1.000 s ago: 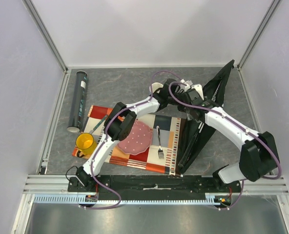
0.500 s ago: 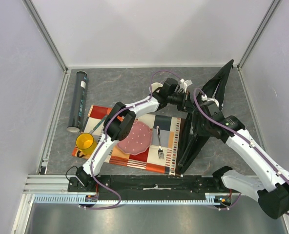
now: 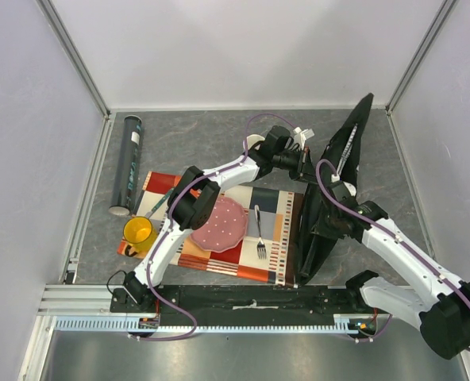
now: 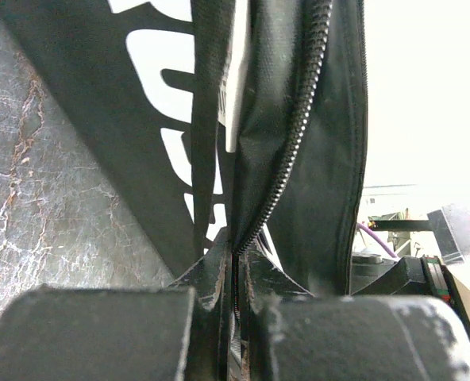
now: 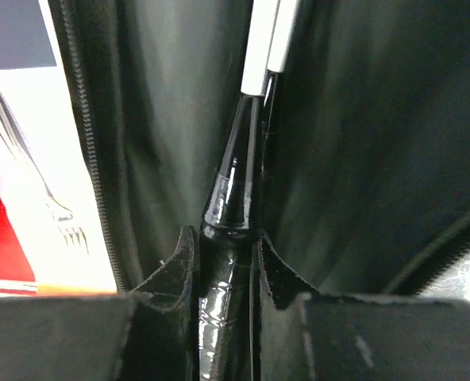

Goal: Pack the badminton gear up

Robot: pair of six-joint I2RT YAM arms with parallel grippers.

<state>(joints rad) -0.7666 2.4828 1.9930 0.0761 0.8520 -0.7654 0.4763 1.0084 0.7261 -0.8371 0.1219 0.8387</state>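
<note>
The long black racket bag [image 3: 324, 226] stands on edge right of centre, its mouth open and its far tip by the back right corner. My left gripper [image 3: 304, 164] is shut on the bag's zipper edge [image 4: 294, 151]; white lettering [image 4: 159, 59] shows beside it. My right gripper [image 3: 331, 213] is inside the bag, shut on a glossy black racket handle [image 5: 233, 198] whose white shaft [image 5: 260, 48] runs deeper into the bag. The dark tube [image 3: 129, 163] lies at far left. I cannot make out any shuttlecocks or a second racket.
A checked placemat [image 3: 275, 214] lies mid-table with a pink plate [image 3: 219, 223], a fork [image 3: 260, 234] and a yellow mug [image 3: 138, 232]. A pale cup [image 3: 254, 142] stands behind my left arm. Walls enclose the table on three sides.
My right gripper has moved from the bag's far end toward the near edge, and its arm has swung out to the right. The bag has shifted and stands more upright. My left gripper has stayed.
</note>
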